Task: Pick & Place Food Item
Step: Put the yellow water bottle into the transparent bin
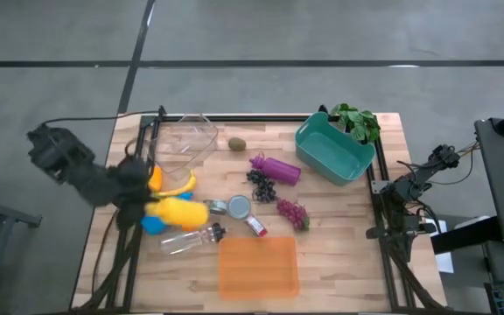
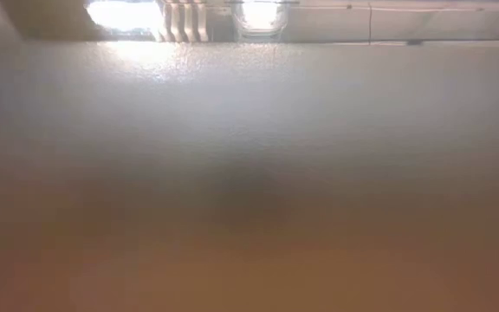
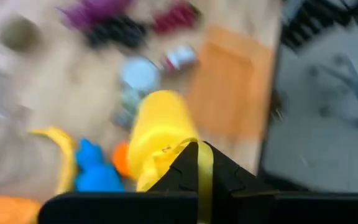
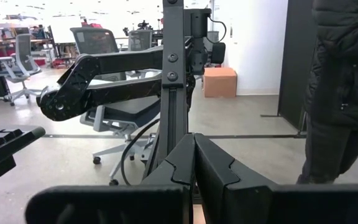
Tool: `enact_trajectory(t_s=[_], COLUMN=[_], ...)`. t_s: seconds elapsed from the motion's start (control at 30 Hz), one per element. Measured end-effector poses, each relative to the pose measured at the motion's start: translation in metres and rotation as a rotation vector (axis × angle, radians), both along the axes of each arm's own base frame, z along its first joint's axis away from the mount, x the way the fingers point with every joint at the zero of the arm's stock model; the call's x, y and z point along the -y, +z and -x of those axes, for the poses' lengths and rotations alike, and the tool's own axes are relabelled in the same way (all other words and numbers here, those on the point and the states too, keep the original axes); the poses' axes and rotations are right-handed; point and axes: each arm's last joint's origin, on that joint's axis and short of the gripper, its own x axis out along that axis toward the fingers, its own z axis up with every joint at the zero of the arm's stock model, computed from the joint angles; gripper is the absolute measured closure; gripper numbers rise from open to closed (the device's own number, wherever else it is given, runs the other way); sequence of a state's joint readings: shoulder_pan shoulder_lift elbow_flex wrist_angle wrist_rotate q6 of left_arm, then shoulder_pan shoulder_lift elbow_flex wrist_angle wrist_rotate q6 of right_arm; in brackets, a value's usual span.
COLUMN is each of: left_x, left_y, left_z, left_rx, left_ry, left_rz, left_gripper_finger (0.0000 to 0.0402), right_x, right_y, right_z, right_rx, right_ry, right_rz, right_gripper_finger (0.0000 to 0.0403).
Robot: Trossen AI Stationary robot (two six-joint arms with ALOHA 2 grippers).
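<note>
Hovering at the table's (image 1: 339,254) left edge, the left claw (image 1: 134,199) is closed on the thin tag of the yellow plush toy (image 1: 182,213). The right claw (image 4: 194,163) is closed too, parked off the table's right side. Likely food targets, the dark grape bunch (image 1: 262,185) and red grape bunch (image 1: 292,213), lie between the toy and the teal bin (image 1: 332,156). They look like light, knobbly plastic; a pinch across the cluster's middle should hold better than the stem

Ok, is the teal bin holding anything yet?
Empty: the high view shows only bare teal floor inside the teal bin; the grapes lie outside on the table.
</note>
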State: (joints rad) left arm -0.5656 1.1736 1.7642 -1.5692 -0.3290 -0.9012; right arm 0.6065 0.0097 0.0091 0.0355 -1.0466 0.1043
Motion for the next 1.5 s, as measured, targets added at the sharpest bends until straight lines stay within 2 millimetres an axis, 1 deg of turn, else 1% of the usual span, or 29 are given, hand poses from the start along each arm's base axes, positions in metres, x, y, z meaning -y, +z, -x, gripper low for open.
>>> enact_trajectory(t_s=[0.17, 0.37, 0.53, 0.67, 0.9, 1.07, 1.23, 1.37, 1.5], left_x=[-0.036, -0.087, -0.123, -0.145, -0.173, -0.189, -0.199, -0.204, -0.211], left_y=[0.003, 0.008, 0.012, 0.008, -0.009, -0.02, -0.028, -0.033, -0.042], left_z=[-0.014, -0.032, -0.042, -0.05, -0.065, -0.073, -0.069, -0.065, -0.063], left_rx=[0.046, 0.117, 0.168, 0.134, 0.005, -0.112, -0.203, -0.242, -0.28], left_ry=[0.258, 0.558, 0.683, 0.735, 0.81, 0.755, 0.775, 0.8, 0.825], left_rz=[-0.077, -0.122, -0.195, -0.24, -0.25, -0.308, -0.302, -0.294, -0.283], left_gripper_finger=[0.0397, 0.0397, 0.0397, 0.0397, 0.0397, 0.0397, 0.0397, 0.0397, 0.0397], right_x=[0.0, 0.0, 0.0, 0.0, 0.0, 0.0, 0.0, 0.0, 0.0], right_y=[0.0, 0.0, 0.0, 0.0, 0.0, 0.0, 0.0, 0.0, 0.0], right_z=[0.0, 0.0, 0.0, 0.0, 0.0, 0.0, 0.0, 0.0, 0.0], right_rx=[0.0, 0.0, 0.0, 0.0, 0.0, 0.0, 0.0, 0.0, 0.0], right_ry=[0.0, 0.0, 0.0, 0.0, 0.0, 0.0, 0.0, 0.0, 0.0], right_rz=[0.0, 0.0, 0.0, 0.0, 0.0, 0.0, 0.0, 0.0, 0.0], right_gripper_finger=[0.0395, 0.0395, 0.0395, 0.0395, 0.0395, 0.0395, 0.0395, 0.0395, 0.0395])
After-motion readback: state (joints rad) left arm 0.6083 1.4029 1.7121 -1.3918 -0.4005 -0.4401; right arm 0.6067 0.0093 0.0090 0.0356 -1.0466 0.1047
